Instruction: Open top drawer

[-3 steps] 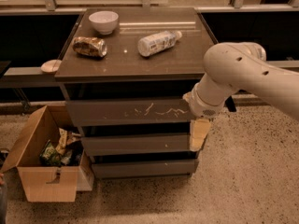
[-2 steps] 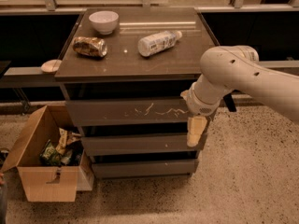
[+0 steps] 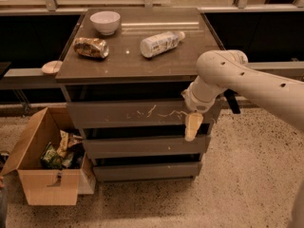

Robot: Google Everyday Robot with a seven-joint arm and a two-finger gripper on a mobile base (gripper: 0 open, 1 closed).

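**Gripper low at the right end of the top drawer**

Cream-yellow gripper [image 3: 192,126] against the right end of the front of the grey-brown three-drawer cabinet [image 3: 128,66], pointing straight down, tip before the dark gap under the top drawer. Width of opening: cannot tell. Hold on anything: none. Contact with the cabinet front: unclear.

On the speckled beige floor [image 3: 247,184] just left of the cabinet: open brown cardboard box [image 3: 28,186], crumpled wrappers [image 3: 59,151] inside. On the grey ledge [image 3: 23,75] just off the cabinet's left top edge: small pale round disc [image 3: 51,67].

On the cabinet's glossy brown top, left side: crumpled brown-and-gold drink can [image 3: 91,47], lying flat. Just behind it, near the back edge: round white bowl [image 3: 105,22], upright. Right of the top's middle: clear plastic bottle with a white label [image 3: 161,42], on its side, cap toward the back right corner.

Uppermost in the cabinet's front: wide grey-brown handleless top drawer [image 3: 114,114], tallest of the three fronts. White scratch marks [image 3: 156,112] from its middle toward the right. Front about level with the two narrower grey drawer fronts [image 3: 142,146] below.

Right of the cabinet: thick white robot arm [image 3: 256,82], dotted with small dark holes, in from the right edge and bent down at the cabinet's front right corner to the gripper.
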